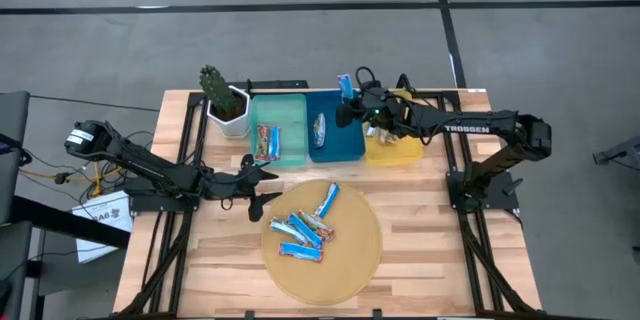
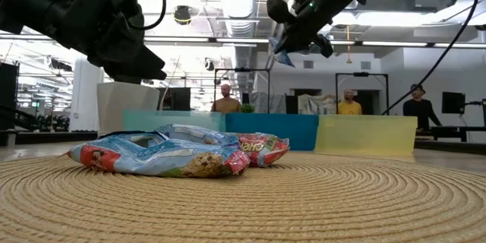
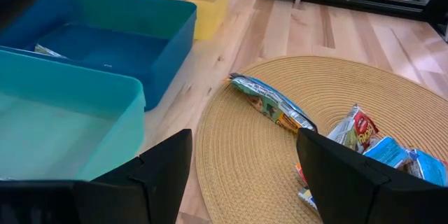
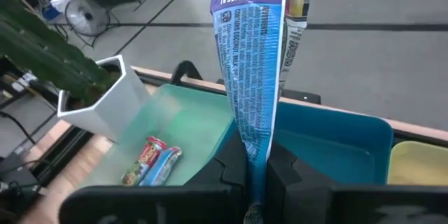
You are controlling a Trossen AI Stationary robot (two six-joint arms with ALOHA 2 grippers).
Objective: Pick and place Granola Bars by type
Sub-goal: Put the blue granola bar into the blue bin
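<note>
Right gripper point(image 4: 256, 182): clamped on the lower end of a blue-white bar point(image 4: 253, 63) that stands up from its fingers, above the blue tray point(image 1: 335, 130)
Left gripper point(image 3: 245, 175): jaws wide, holding nothing, near the mat's edge
Loose bars point(image 1: 303, 228): clustered on the woven mat point(image 1: 350, 260), just beyond the left gripper
Teal tray point(image 1: 285, 115): holds bars

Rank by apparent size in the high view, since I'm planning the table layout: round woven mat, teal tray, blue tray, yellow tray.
1. round woven mat, clearly largest
2. teal tray and blue tray, alike
Yellow tray: mostly hidden under the right arm, unsure.
</note>
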